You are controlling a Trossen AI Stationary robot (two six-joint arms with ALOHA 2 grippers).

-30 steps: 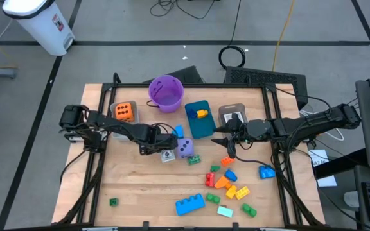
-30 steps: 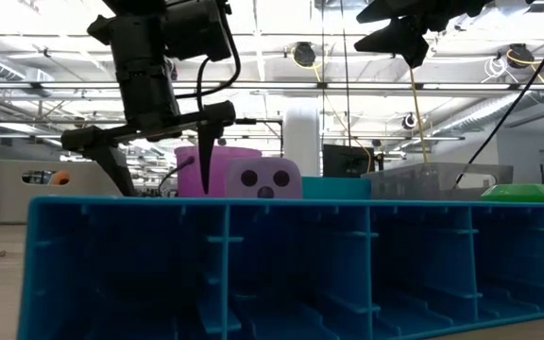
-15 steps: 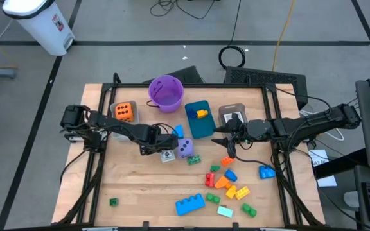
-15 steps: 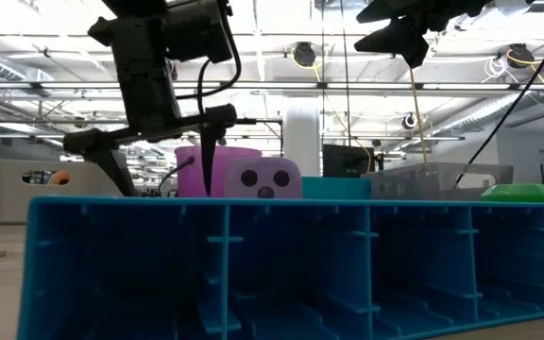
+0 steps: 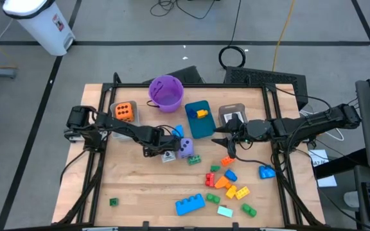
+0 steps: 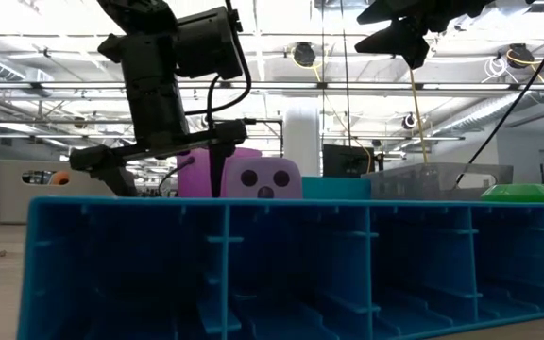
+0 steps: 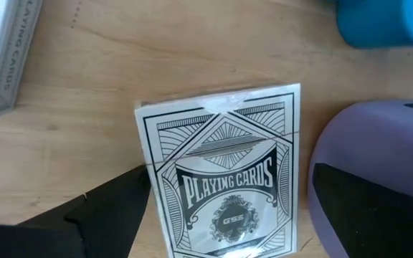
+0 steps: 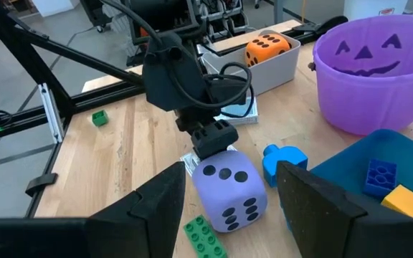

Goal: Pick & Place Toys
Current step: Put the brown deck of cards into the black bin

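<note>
A box of playing cards (image 7: 221, 143) lies flat on the wooden table (image 5: 140, 186), right beside a purple dotted die (image 5: 184, 147). My left gripper (image 5: 166, 152) points down over the box, open. One finger (image 7: 120, 211) stands on each side of the box, and the other finger is close against the die (image 7: 378, 136). A small blue piece (image 8: 284, 159) sits just beyond the die. My right gripper (image 5: 225, 146) hangs open, high above the table's middle, with nothing between its fingers. Loose bricks (image 5: 227, 183) lie toward the near right.
At the far side stand a purple bucket (image 5: 166, 92), a teal bin (image 5: 195, 127) with bricks in it, a grey bin (image 5: 115, 117) holding an orange die (image 5: 125, 110), and a clear bin (image 5: 232, 114). A large blue brick (image 5: 190, 204) and a small green one (image 5: 114, 202) lie near the front edge.
My left gripper has come down toward the card box and shifted a little toward the table's right, still open. The box, the die and my right arm have kept still.
</note>
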